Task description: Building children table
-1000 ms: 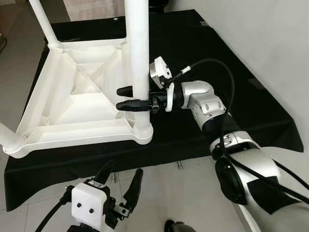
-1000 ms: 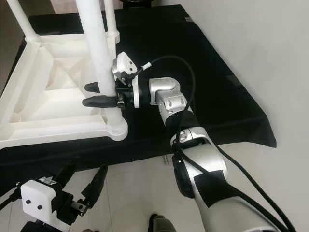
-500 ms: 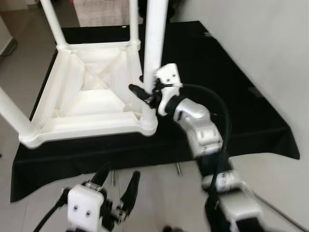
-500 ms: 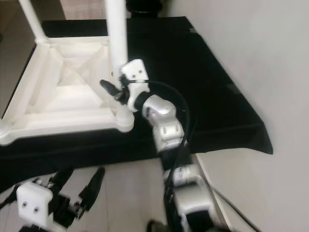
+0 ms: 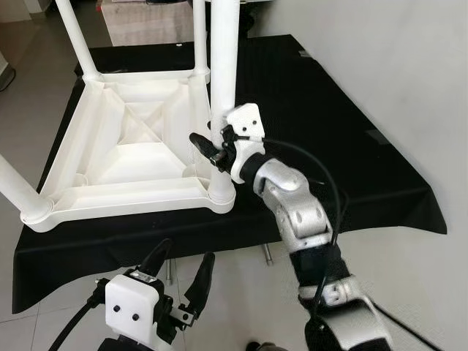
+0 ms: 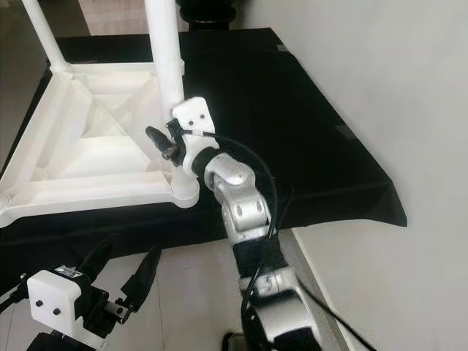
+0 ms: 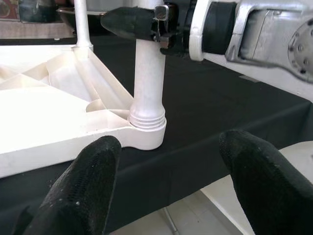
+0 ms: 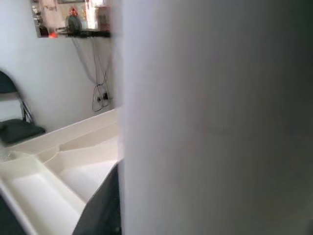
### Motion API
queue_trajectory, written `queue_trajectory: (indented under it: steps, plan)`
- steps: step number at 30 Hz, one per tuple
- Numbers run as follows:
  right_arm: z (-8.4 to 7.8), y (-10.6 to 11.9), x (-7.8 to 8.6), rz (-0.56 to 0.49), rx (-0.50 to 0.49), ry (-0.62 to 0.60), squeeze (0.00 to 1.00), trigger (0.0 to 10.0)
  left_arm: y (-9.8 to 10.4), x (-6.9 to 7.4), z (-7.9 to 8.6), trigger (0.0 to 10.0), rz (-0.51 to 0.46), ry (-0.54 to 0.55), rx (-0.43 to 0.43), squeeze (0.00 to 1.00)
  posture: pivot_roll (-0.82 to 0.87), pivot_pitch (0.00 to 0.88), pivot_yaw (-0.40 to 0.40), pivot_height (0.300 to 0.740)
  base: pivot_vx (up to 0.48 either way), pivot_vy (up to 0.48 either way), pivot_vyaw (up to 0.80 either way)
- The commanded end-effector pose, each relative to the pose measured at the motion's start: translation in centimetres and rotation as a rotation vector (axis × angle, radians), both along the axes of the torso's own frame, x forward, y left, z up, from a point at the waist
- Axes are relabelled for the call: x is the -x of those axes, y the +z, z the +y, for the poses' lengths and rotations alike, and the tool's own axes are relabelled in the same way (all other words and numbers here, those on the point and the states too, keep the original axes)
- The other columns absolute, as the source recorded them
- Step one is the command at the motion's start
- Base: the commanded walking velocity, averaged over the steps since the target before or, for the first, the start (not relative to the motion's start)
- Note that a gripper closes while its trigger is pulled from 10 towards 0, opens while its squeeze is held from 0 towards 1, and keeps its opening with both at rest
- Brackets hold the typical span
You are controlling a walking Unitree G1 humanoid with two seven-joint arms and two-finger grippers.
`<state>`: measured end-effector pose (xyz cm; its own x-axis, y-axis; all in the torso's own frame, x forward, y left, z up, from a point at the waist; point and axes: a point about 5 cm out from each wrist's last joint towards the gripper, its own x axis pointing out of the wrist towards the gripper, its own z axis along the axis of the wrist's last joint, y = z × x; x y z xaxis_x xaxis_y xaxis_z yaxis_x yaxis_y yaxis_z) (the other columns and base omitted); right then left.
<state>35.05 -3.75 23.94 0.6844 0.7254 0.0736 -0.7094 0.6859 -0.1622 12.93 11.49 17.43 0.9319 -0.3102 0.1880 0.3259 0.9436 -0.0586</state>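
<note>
Right gripper [image 5: 208, 146] seemingly clamps table leg [image 5: 223, 66] above black cloth [image 5: 322, 139].

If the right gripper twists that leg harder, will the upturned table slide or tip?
Probably slide first: the table looks like light hollow plastic lying flat on smooth black cloth. Tipping seems unlikely, since its top sits wide and low. The leg looks stiff, so the right gripper should turn it without bending.
</note>
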Motion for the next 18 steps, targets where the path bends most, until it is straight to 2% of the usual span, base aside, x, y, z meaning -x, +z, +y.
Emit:
queue_trajectory:
  steps: [1, 2, 4, 6, 7, 8, 9, 10, 11, 13, 18]
  plan:
    - [0.4, -0.5, -0.1, 0.039, 0.023, 0.068, 1.0, 10.0, -0.6, 0.0, 0.1, 10.0, 0.032, 0.011, -0.01, 0.0, 0.04, 0.207, -0.071, 0.74, 0.0, 0.0, 0.0]
    - [0.1, 0.4, -0.4, 0.023, 0.031, 0.197, 1.0, 10.0, -0.6, 0.0, 0.1, 10.0, 0.031, 0.01, -0.011, 0.0, 0.05, 0.206, -0.073, 0.74, 0.0, 0.0, 0.0]
    - [0.1, 0.4, -0.4, 0.023, 0.031, 0.197, 1.0, 10.0, -0.6, 0.0, 0.1, 10.0, 0.031, 0.01, -0.011, 0.0, 0.05, 0.206, -0.073, 0.74, 0.0, 0.0, 0.0]
    - [-0.1, 1.0, -0.6, 0.016, 0.029, 0.287, 1.0, 10.0, -0.6, 0.0, 0.1, 10.0, 0.031, 0.01, -0.011, 0.0, 0.06, 0.208, -0.074, 0.74, 0.0, 0.0, 0.0]
    - [-0.1, 1.0, -0.6, 0.016, 0.029, 0.287, 1.0, 10.0, -0.6, 0.0, 0.1, 10.0, 0.031, 0.01, -0.011, 0.0, 0.06, 0.208, -0.074, 0.74, 0.0, 0.0, 0.0]
    - [-0.2, 1.3, -0.6, -0.012, 0.054, 0.372, 0.21, 10.0, -0.6, 0.0, 0.1, 10.0, 0.032, 0.011, -0.011, 0.0, 0.06, 0.211, -0.074, 0.74, 0.0, 0.0, 0.0]
    - [-0.2, 1.3, -0.6, -0.012, 0.054, 0.372, 0.21, 10.0, -0.6, 0.0, 0.1, 10.0, 0.032, 0.011, -0.011, 0.0, 0.06, 0.211, -0.074, 0.74, 0.0, 0.0, 0.0]
    - [-0.5, 1.5, -0.5, -0.042, 0.08, 0.463, 0.0, 10.0, -0.6, 0.0, 0.1, 10.0, 0.033, 0.012, -0.012, 0.0, 0.07, 0.213, -0.072, 0.74, 0.0, 0.0, 0.0]
    - [-0.5, 1.5, -0.5, -0.042, 0.08, 0.463, 0.0, 10.0, -0.6, 0.0, 0.1, 10.0, 0.033, 0.012, -0.012, 0.0, 0.07, 0.213, -0.072, 0.74, 0.0, 0.0, 0.0]
    - [-0.8, 1.6, -0.5, -0.056, 0.14, 0.61, 0.0, 10.0, -0.5, 0.1, 0.1, 10.0, 0.036, 0.013, -0.015, 0.0, 0.08, 0.222, -0.069, 0.74, 0.0, 0.0, 0.0]
    - [-0.9, 2.0, -0.7, -0.033, 0.159, 0.72, 0.0, 10.0, -0.5, 0.4, 0.2, 10.0, 0.043, 0.013, -0.016, 0.0, 0.09, 0.235, -0.061, 0.74, 0.0, 0.0, 0.0]
